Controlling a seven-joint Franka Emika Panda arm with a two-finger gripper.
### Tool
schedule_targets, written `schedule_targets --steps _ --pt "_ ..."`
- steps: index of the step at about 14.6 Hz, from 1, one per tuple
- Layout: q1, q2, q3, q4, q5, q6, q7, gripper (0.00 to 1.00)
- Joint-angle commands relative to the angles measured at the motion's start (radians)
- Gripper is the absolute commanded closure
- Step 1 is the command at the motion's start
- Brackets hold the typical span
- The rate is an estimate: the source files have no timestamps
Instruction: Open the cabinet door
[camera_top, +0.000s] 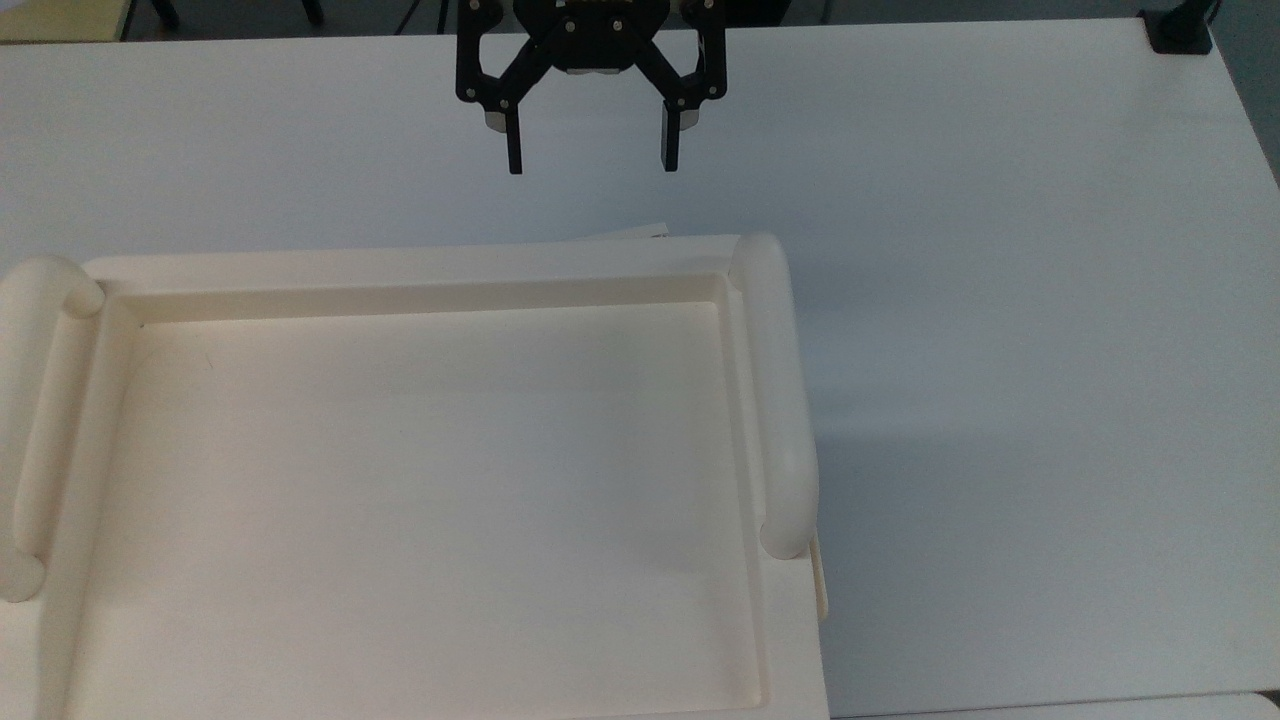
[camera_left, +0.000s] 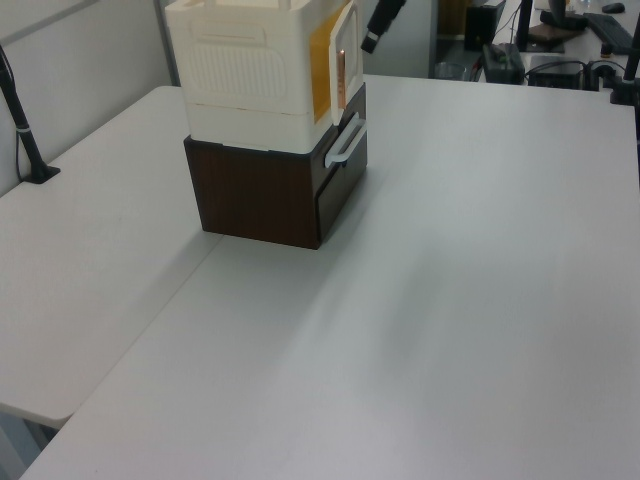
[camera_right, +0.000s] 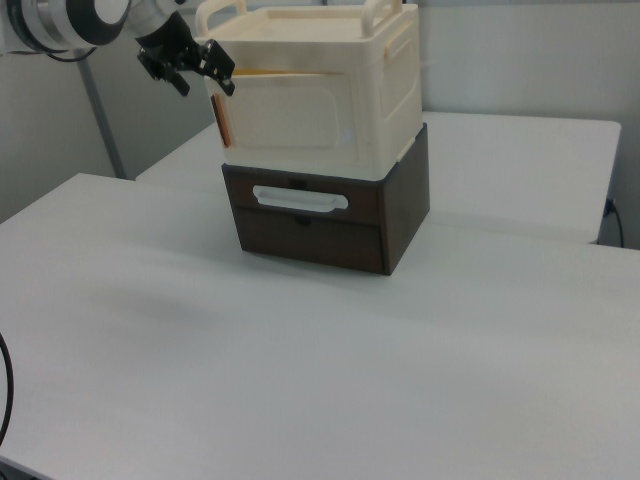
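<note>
The tool (camera_top: 590, 150) hangs with its fingers spread wide, holding nothing, apart from the cream cabinet (camera_right: 330, 90). The cabinet door (camera_right: 290, 120) stands slightly ajar on the cabinet's front, above the dark drawer unit (camera_right: 320, 215) on the worktop (camera_right: 300, 380).

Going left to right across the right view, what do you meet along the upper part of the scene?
Robot arm → gripper, fingers spread → cabinet door, slightly ajar at its left edge → cream cabinet's side wall → white table.
</note>
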Motion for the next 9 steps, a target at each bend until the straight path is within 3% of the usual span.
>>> schedule_targets --steps 1,9 --pt "0.014 -0.006 0.002 -0.010 0.007 0.163 -0.011 0.00" --pt "0.047 0.074 0.003 -0.010 -0.002 0.356 -0.023 0.00"
